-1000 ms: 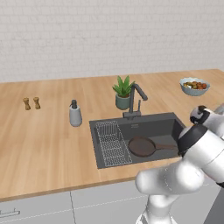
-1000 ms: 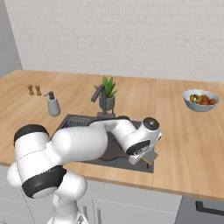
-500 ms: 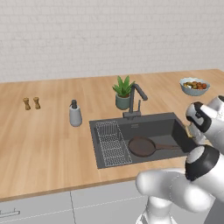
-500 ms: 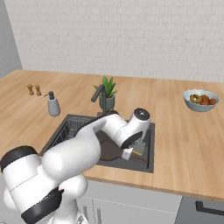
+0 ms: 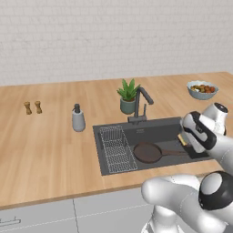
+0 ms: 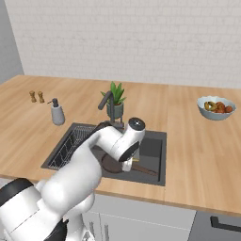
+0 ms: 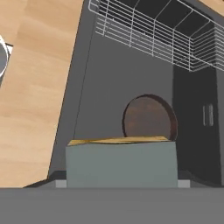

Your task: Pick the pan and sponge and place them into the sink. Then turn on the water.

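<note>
I am carrying the sponge [image 7: 121, 162], a flat grey-green block with a thin yellow layer, pinched between my gripper's [image 5: 185, 139] fingers above the right end of the sink [image 5: 157, 129]. The pan [image 5: 148, 152] is lying in the basin at about ten o'clock from the sponge. I am aiming to lower before releasing, keeping clear of the pan handle and the wire rack [image 5: 116, 148].

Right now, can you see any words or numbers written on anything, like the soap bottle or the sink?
There are none: no words, numbers or signs can be read.
Soap bottle: plain grey, no label.
Sink: plain dark walls, no marking.
Bowl: plain, no text.
Plant pot: plain.
</note>
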